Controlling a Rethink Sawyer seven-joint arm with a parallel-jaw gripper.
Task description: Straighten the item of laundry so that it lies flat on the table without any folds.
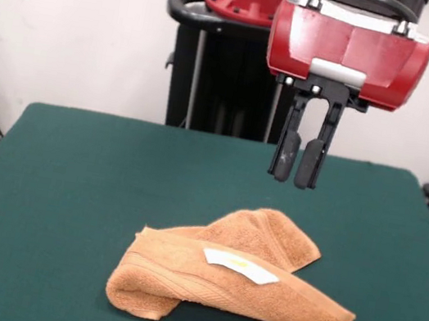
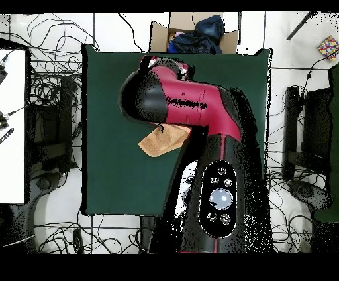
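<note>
Low in the front camera's view is the towel (image 1: 230,284), an orange-tan terry one, sitting a bit right of the middle on the near part of the green bench (image 1: 69,185). It's definitely not flat: it's folded over itself into a long lumpy shape, with a thick rolled end at the left and a thinner pointed corner sticking out to the right. A white label (image 1: 240,266) with a small yellow mark lies face up on the top layer. Behind that, another flap of the towel pokes up and back toward the right.

Higher up, the hand (image 1: 298,163) hangs in the air over the bench, well clear of the towel and not touching it. Its two dark fingers (image 1: 286,152) point down at a slant with only a narrow gap between them, and nothing is held there. They come out of the chunky red arm (image 1: 348,47) at the top of the frame.

From overhead, the arm covers most of the towel (image 2: 159,141), so only one tan corner shows on the bench (image 2: 112,99). Past the bench's far edge there's a cardboard box (image 2: 160,34) with dark cloth in it.
</note>
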